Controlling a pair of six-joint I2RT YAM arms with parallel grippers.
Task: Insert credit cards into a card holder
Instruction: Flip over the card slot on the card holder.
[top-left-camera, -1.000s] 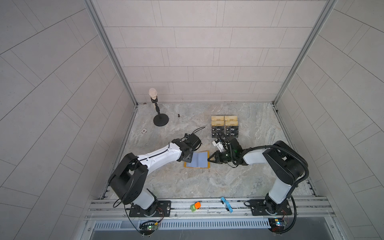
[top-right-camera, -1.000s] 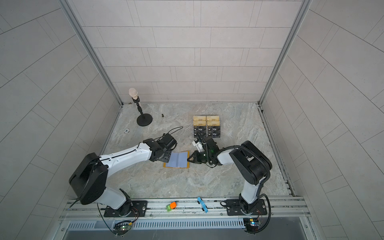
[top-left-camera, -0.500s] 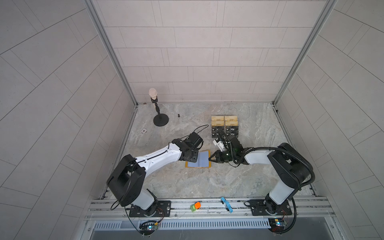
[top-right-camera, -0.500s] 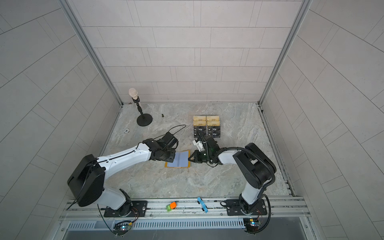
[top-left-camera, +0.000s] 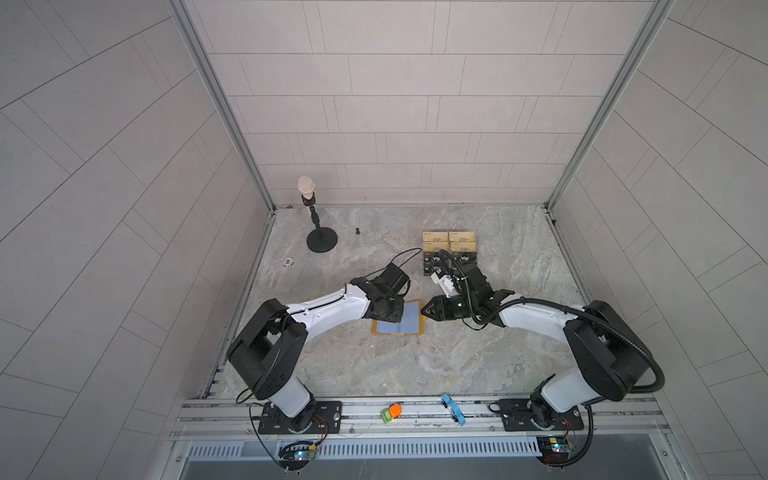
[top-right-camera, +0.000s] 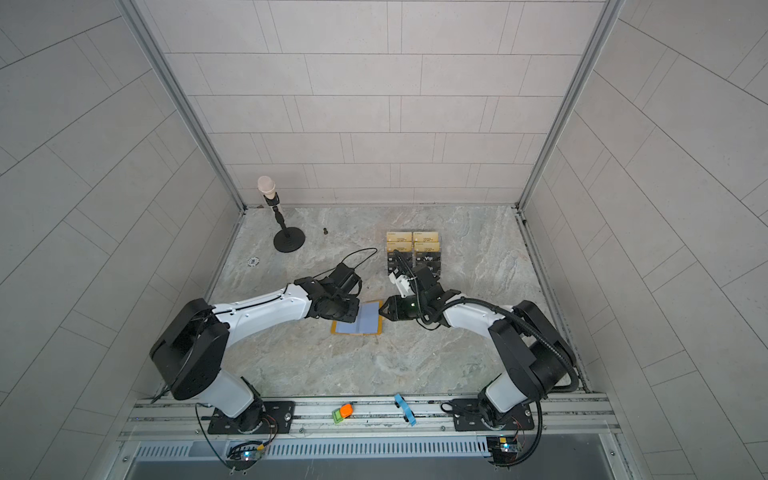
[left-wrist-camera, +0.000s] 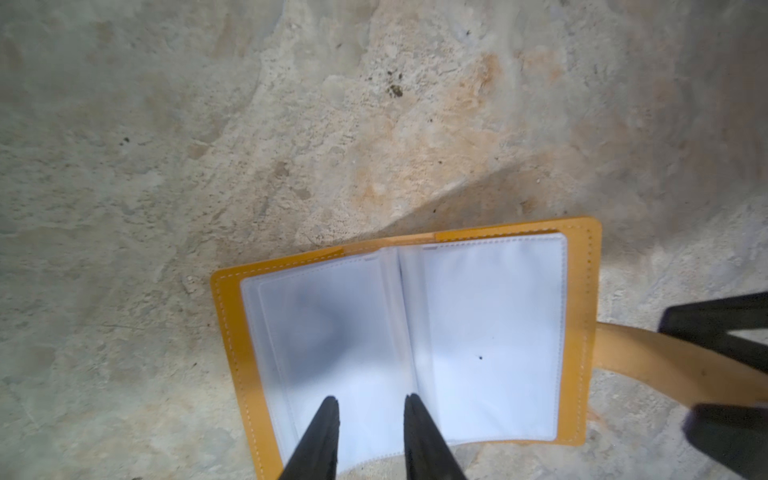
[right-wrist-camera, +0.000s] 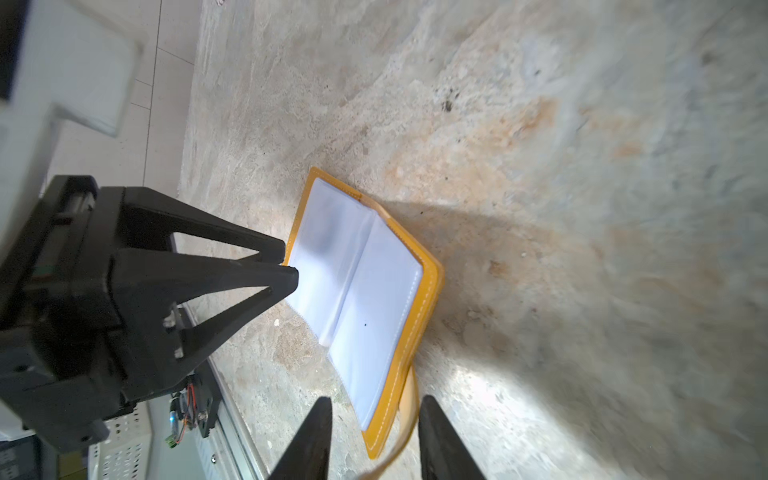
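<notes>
**Card holder open between two grippers.** In both top views the holder (top-left-camera: 409, 323) lies flat on the table (top-left-camera: 374, 365), sleeves up. The left gripper (top-left-camera: 394, 319) is at one side and the right gripper (top-left-camera: 424, 309) at the other. The jaw gaps are too small to judge from above. Only these views show the black cards (top-left-camera: 436, 259). They stand in rows with gold cards (top-left-camera: 449, 237) just behind the right gripper's wrist, partly hidden by it and well apart from its fingertips.

**Left wrist view.** The left gripper (left-wrist-camera: 370, 399) is partly open with nothing between its jaws. Its fingertips (left-wrist-camera: 330, 403) lie over the sleeve page farther from the right gripper. Whether they touch the plastic cannot be told. A strap (left-wrist-camera: 648, 357) leaves the holder's opposite edge and passes between the right gripper's two fingers, which stand apart.

**Right wrist view.** The right gripper (right-wrist-camera: 376, 399) is open and grips nothing. Its jaws stand on either side of the strap (right-wrist-camera: 409, 403), which runs between them unclamped. The holder's nearer edge is just beside the fingertips. This view alone shows the left gripper (right-wrist-camera: 291, 264) side-on, its tips down at the outer edge of the far page. From this angle the gap between its jaws is hidden.
</notes>
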